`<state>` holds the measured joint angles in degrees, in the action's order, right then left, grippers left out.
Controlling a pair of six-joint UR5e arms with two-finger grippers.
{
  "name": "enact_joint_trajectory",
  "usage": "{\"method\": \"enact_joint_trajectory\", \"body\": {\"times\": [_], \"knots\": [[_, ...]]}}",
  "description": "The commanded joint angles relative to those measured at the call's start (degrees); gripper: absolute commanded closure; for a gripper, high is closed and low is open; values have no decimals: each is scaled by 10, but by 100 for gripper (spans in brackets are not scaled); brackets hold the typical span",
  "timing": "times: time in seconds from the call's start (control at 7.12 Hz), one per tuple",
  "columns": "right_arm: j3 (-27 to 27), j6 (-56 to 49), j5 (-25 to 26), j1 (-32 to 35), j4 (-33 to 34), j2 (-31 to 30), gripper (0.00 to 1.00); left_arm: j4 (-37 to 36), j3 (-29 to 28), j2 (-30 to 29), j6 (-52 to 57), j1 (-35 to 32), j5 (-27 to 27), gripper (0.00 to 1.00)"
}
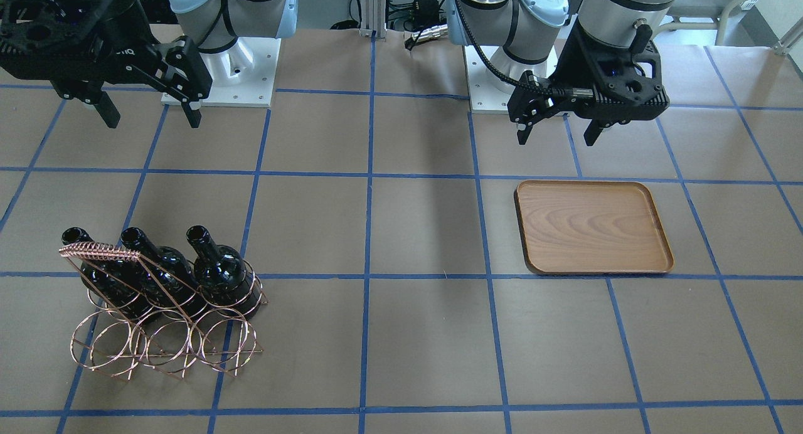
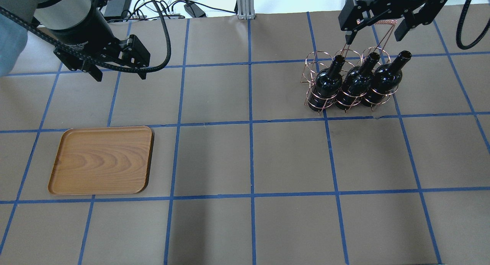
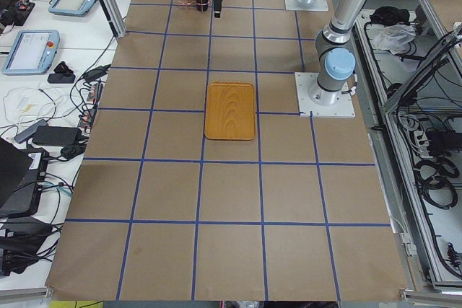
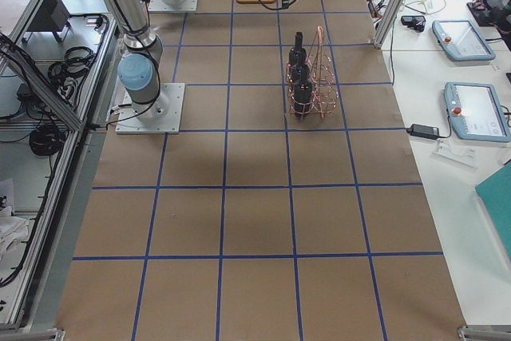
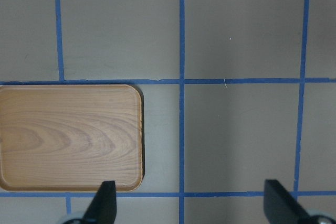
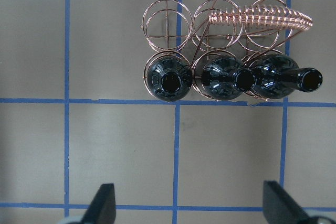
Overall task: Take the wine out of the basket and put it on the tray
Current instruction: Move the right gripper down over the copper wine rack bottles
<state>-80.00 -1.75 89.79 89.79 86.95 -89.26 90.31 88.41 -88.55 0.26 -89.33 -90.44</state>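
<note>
Three glossy black wine bottles (image 2: 358, 83) (image 1: 157, 268) (image 6: 231, 80) stand upright in one row of the copper wire basket (image 2: 329, 60) (image 1: 163, 346) (image 6: 165, 19); its other row of rings is empty. The brown wooden tray (image 2: 101, 160) (image 1: 593, 227) (image 5: 68, 135) lies empty and flat on the table. My right gripper (image 2: 377, 33) (image 1: 150, 114) is open, high above the basket. My left gripper (image 2: 119, 74) (image 1: 557, 136) is open, high up just beyond the tray's far edge. Both are empty.
The table is brown paper with a blue tape grid (image 2: 250, 123). Arm bases (image 1: 219, 76) stand at the robot's side. Cables (image 2: 183, 8) lie past the far edge. Tablets (image 4: 467, 41) and operator desks sit beside the table.
</note>
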Motion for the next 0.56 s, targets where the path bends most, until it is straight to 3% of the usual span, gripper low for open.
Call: {"method": "enact_joint_trajectory", "body": {"times": [0.0, 0.42], "knots": [[0, -1, 2, -1, 1, 1, 0, 1, 1, 2, 1, -1, -2, 0], [5, -3, 1, -7, -2, 1, 0, 5, 2, 3, 1, -1, -1, 0]]}}
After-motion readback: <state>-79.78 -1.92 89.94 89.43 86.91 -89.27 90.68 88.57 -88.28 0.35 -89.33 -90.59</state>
